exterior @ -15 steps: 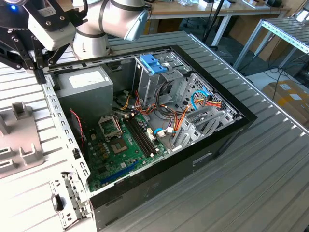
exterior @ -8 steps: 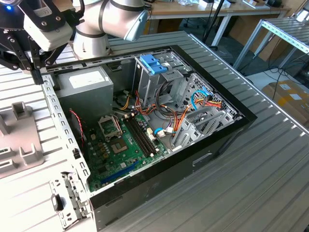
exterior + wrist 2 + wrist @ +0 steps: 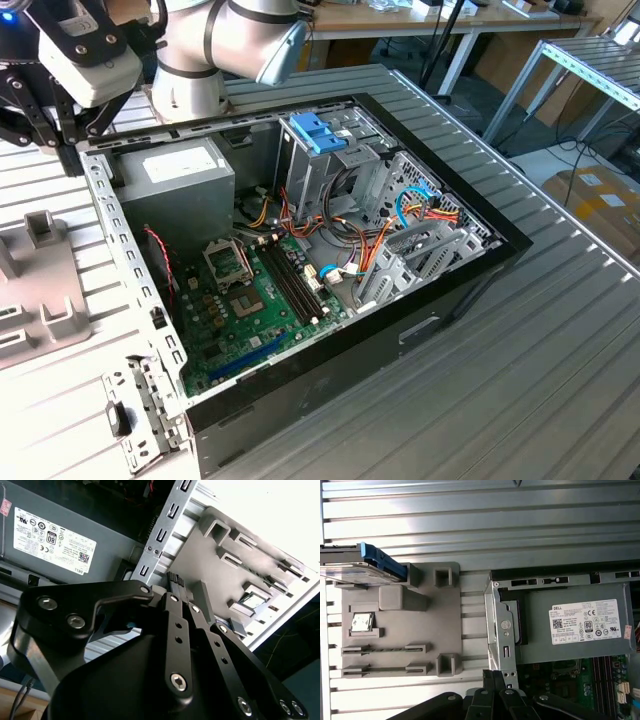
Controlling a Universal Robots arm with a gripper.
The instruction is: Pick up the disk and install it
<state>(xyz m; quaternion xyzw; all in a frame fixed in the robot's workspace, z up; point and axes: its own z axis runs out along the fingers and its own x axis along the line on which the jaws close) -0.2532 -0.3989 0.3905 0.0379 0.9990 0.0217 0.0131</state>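
Ribbed metal tabletop [image 3: 520, 380] carries an open computer case [image 3: 400, 340] in the exterior view, its green circuit board [image 3: 250, 300] and a metal cage with a blue handle [image 3: 320, 135] exposed. A grey power box [image 3: 175, 170] sits in the case's corner nearest the arm. The gripper [image 3: 55, 140] hangs just outside that corner, over the case rim. A grey holder plate [image 3: 15, 275] lies on the table beside the case, towards the exterior view's left.

In the second wrist view the gripper [image 3: 186, 582] shows from close behind. Its two black fingers [image 3: 172, 587] are drawn together with nothing between them. Beyond them are the case rim, the labelled power box [image 3: 75, 525] and the holder plate [image 3: 200, 555] with its raised brackets.

The first wrist view adds the disk [image 3: 355, 572]. It rests on the holder plate [image 3: 400, 625] at the corner farthest from the case, well apart from the gripper [image 3: 495, 674]. A blue strip [image 3: 382, 560] runs along the edge turned towards the case. Whether it lies flat or is propped up I cannot tell. The gripper tips sit just beside the case rim, near the power box [image 3: 570, 645].
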